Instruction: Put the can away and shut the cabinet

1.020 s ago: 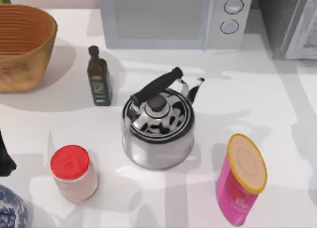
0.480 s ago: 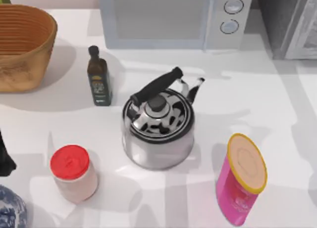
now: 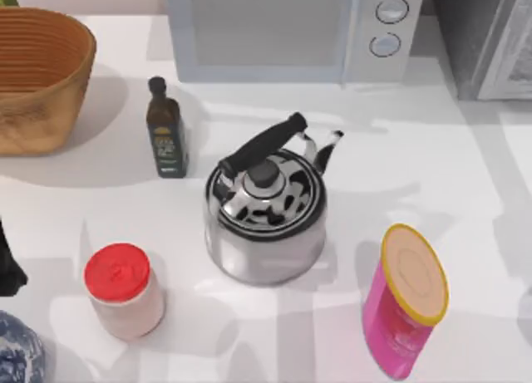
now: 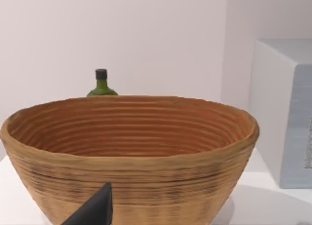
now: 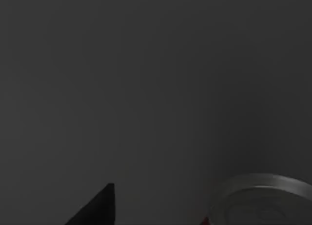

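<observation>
The right wrist view is dim, with flat dark grey surfaces all around. Low in that view sits the can (image 5: 265, 198), its silver round top showing above a sliver of red. My right gripper (image 5: 97, 210) appears as a dark tip a short way beside the can, apart from it. The cabinet (image 3: 465, 34) stands at the table's far right corner, its pale door (image 3: 511, 51) angled outward. My left gripper (image 4: 95, 210) hangs parked just in front of the woven basket (image 4: 131, 152).
A steel kettle (image 3: 266, 213) stands mid-table, with a pink canister (image 3: 403, 304) to its right and a red-lidded jar (image 3: 125, 292) to its left. A dark oil bottle (image 3: 166, 134), the basket (image 3: 37, 76) and a microwave (image 3: 291, 30) stand farther back.
Faint shadows on the table's right side have shifted slightly. No object on the table has moved.
</observation>
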